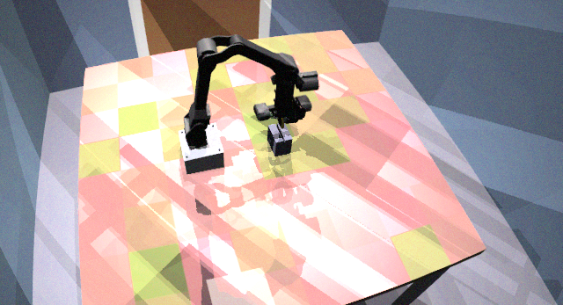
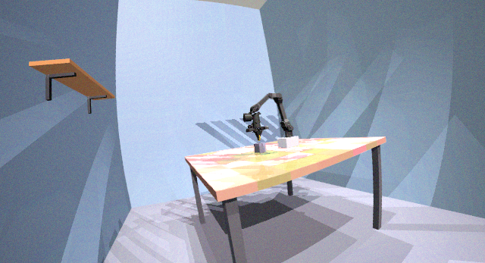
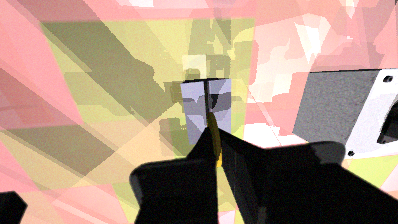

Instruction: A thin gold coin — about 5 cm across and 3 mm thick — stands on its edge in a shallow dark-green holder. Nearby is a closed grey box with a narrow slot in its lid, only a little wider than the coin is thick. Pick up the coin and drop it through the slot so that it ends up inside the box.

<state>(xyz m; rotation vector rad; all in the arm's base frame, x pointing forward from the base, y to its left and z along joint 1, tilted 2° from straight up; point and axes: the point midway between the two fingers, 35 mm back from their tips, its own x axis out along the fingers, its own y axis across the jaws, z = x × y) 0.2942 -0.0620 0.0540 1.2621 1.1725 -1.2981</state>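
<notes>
My gripper (image 3: pixel 210 130) is clenched on the coin (image 3: pixel 215 136), and I hold it on edge, its thin gold rim showing between my two dark fingers in the wrist view. The coin is off the table, hanging above the box (image 3: pixel 206 107), and its edge runs along nearly the same line as the narrow slot (image 3: pixel 206 102) that splits the grey lid down the middle. From the wrist view the far tip of the coin overlaps the near end of the slot; I cannot tell whether it touches the lid or sits just above it.

In the top view my arm (image 1: pixel 246 50) arches from its base (image 1: pixel 202 156) over to the box (image 1: pixel 280 140), with my gripper (image 1: pixel 281 119) pointing straight down just over the lid. The side view shows the same: the gripper (image 2: pixel 258 137) with a speck of gold at its tip, close above the small grey box (image 2: pixel 259 148), and the pale base (image 2: pixel 288 142) just beside it on the table (image 2: pixel 265 172).

The table top is a patchwork of pink, yellow-green and white squares. I cannot make out the green holder for certain in any view. A wooden shelf (image 2: pixel 70 75) hangs on the wall, well apart from all of this
</notes>
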